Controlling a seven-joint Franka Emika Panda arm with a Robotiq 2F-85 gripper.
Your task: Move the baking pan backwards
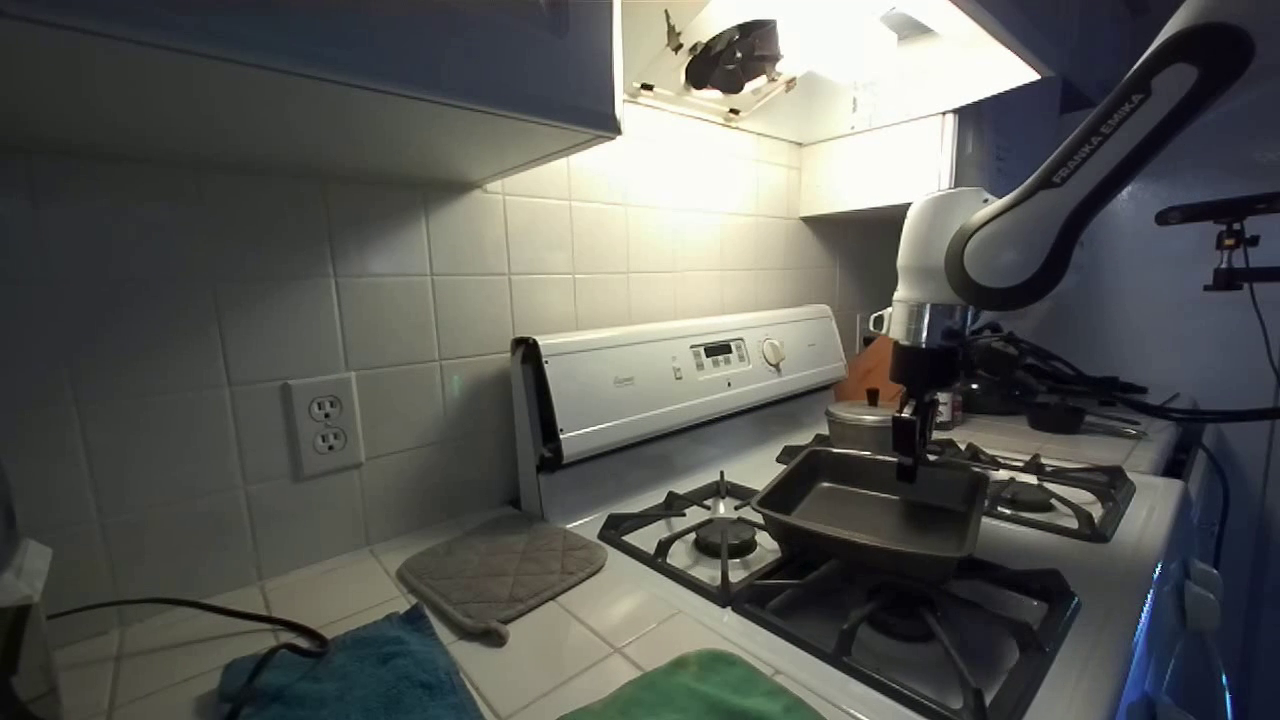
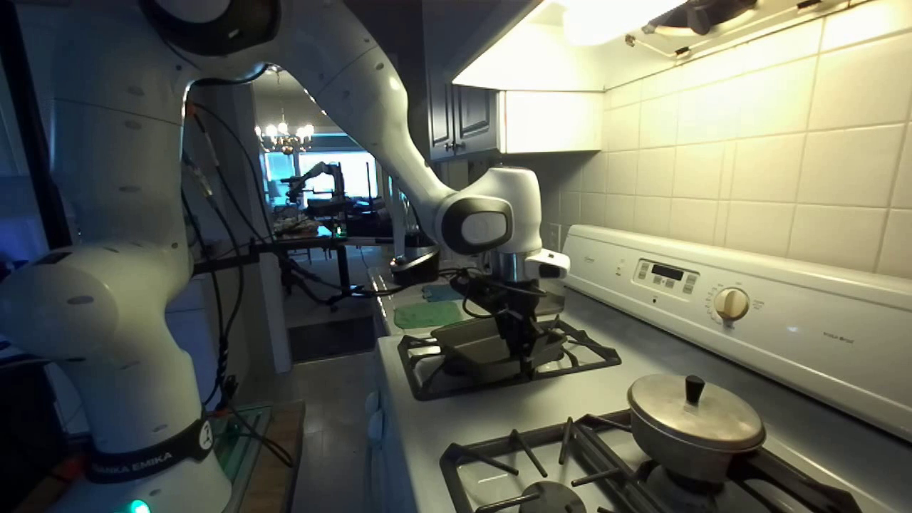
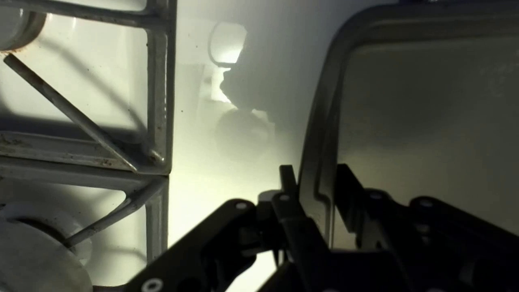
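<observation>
The baking pan (image 1: 850,515), dark and rectangular with a flared rim, is over the stove's burner grates in both exterior views; it also shows on the near grate's far side in an exterior view (image 2: 470,345). I cannot tell whether it rests fully on the grates. My gripper (image 1: 908,465) points down at one pan wall, also seen in an exterior view (image 2: 527,367). In the wrist view the fingers (image 3: 313,168) lie on both sides of the pan's rim, one inside and one outside, close against it. The pan's interior (image 3: 425,109) fills the right side.
A silver lidded pot (image 2: 695,420) stands on a rear burner of the nearer grate (image 2: 513,442). The stove's back panel (image 1: 690,380) rises behind, with a range hood (image 2: 531,60) above. A grey potholder (image 1: 500,570), a blue towel (image 1: 370,670) and a green cloth (image 1: 700,690) lie on the tiled counter.
</observation>
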